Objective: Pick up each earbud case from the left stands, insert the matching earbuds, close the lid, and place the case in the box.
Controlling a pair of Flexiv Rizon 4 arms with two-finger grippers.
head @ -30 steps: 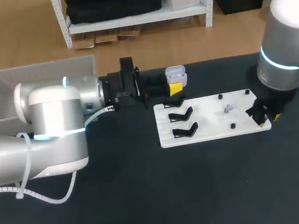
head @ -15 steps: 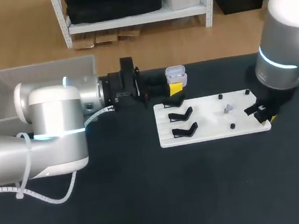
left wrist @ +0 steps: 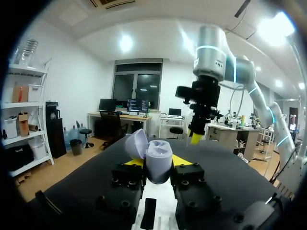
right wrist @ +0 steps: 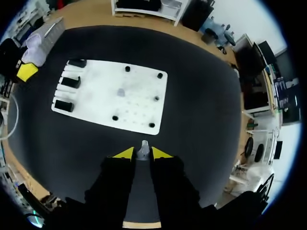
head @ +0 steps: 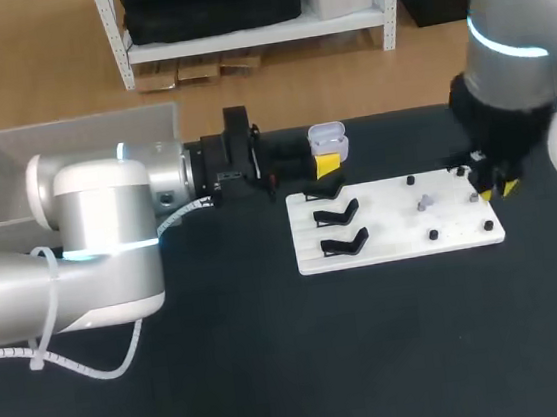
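Note:
A lavender earbud case [head: 327,140] with its lid up sits between the yellow tips of my left gripper [head: 326,160], just behind the white board [head: 398,245]. In the left wrist view the case [left wrist: 158,152] is gripped from both sides by the left gripper [left wrist: 159,163]. My right gripper [head: 494,187] hangs above the board's right end. In its own view the right gripper [right wrist: 143,154] is shut on a small pale earbud [right wrist: 143,149]. A second earbud [head: 421,202] lies on the board.
Black stands [head: 341,227] fill the board's left part, and black pegs [head: 433,235] dot its right part. A white mesh box [head: 12,163] sits at the table's far left. My right arm [left wrist: 204,96] rises ahead of the held case.
My right gripper has narrowed onto the earbud at the board's right corner and risen off the board with it. The left arm and the case have stayed put.

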